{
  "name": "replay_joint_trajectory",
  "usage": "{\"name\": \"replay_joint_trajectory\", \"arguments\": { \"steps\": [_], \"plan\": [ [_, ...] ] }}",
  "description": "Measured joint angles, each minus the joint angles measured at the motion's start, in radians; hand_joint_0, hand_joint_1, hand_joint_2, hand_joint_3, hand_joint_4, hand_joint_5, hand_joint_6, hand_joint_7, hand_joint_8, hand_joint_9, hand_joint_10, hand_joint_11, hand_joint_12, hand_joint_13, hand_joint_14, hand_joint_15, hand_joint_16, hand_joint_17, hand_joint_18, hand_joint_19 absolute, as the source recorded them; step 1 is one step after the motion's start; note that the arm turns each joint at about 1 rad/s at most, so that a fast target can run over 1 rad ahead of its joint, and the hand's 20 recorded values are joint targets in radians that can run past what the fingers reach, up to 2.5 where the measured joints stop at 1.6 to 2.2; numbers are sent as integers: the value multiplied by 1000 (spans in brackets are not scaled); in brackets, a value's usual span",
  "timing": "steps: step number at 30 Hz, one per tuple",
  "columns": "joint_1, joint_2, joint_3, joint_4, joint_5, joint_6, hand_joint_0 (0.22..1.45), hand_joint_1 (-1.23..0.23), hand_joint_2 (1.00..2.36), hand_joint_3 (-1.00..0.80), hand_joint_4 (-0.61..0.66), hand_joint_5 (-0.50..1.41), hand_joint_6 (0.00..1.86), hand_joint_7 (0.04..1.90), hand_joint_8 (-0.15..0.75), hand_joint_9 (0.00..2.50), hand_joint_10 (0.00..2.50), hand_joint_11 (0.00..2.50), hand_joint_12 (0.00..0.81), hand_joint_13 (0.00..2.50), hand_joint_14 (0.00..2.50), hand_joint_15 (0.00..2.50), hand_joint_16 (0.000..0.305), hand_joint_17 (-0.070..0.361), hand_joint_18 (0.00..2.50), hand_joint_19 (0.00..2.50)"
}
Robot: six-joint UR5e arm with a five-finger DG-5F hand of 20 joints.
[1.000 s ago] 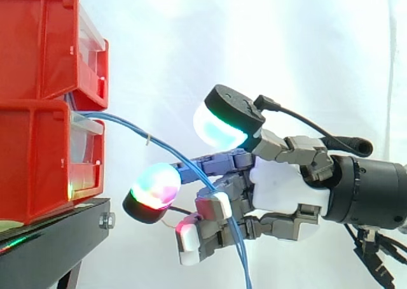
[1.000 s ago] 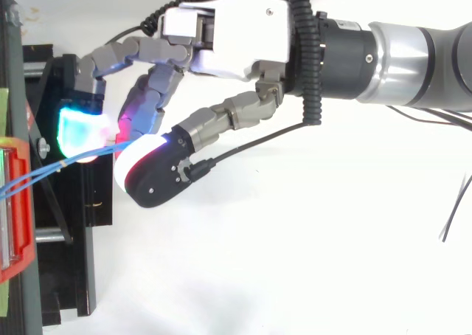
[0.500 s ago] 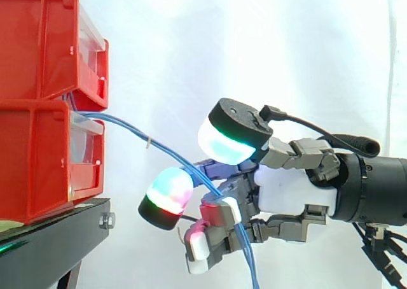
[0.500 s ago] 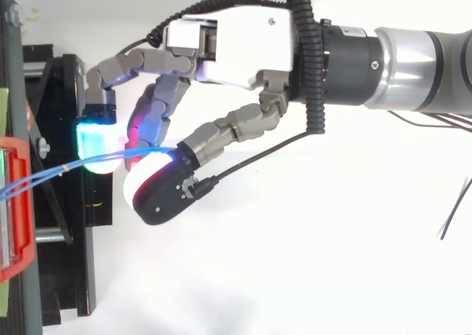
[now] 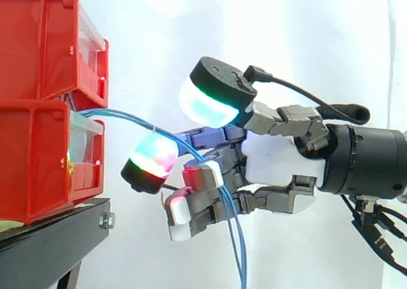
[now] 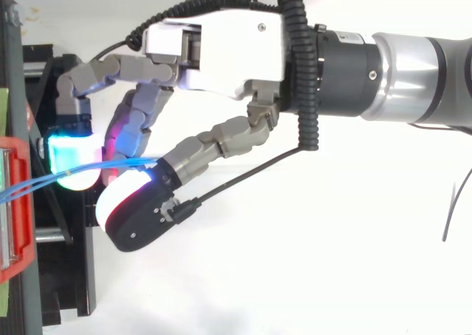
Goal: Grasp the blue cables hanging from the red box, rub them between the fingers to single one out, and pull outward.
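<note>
**Side view: hand (image 5: 280, 165) curled on the blue cables (image 5: 133, 117) beside the red bins (image 5: 35, 162)**

Two red bins sit stacked on a black stand (image 5: 57, 232) at the left, before a white curtain (image 5: 305, 41). The blue cables come out of the gap between the upper and lower bin. They arch over to the right and drop steeply through the hand, and their free ends hang below it. A small pale tie (image 5: 154, 131) sits on them just short of the fingers.

The hand reaches in from the right with its palm facing the bins. Its lower fingers (image 5: 200, 174) are curled round the cables and hook them against the palm side. One longer finger stretches toward the bins, its pad glowing green and red below the arch of the cables. The thumb (image 5: 213, 101) is raised above the strands with its cyan-green pad clear of them.

In the top view, the cables run from the bin's front edge at the left across to the hand. There they pass between a cyan-glowing fingertip (image 6: 70, 158) and the thumb's broad pad. The hand is near the bins but not touching them.
</note>
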State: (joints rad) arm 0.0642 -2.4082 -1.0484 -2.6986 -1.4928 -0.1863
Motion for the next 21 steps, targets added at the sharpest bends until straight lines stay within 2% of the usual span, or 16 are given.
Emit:
{"name": "replay_joint_trajectory", "arguments": {
  "steps": [6, 14, 18, 21],
  "plan": [
    [10, 0, 6, -15, 11, -3, 605, -781, 1012, -332, 154, -109, 643, 1113, 291, 1134, 23, 993, 368, 956, 23, 615, 49, 110, 674, 571],
    [14, 0, 6, -30, 11, 0, 575, -737, 1005, -435, 177, -107, 655, 1077, 300, 1156, 20, 993, 372, 969, 23, 616, 50, 112, 689, 575],
    [14, 0, 6, -38, 9, 1, 574, -707, 1006, -430, 174, -101, 654, 1092, 303, 1181, 23, 991, 374, 990, 22, 616, 50, 111, 702, 565],
    [14, 1, 6, -42, 8, 6, 588, -682, 1008, -395, 167, -107, 713, 1023, 304, 1200, 21, 980, 372, 995, 24, 616, 49, 110, 711, 566]
  ]
}}
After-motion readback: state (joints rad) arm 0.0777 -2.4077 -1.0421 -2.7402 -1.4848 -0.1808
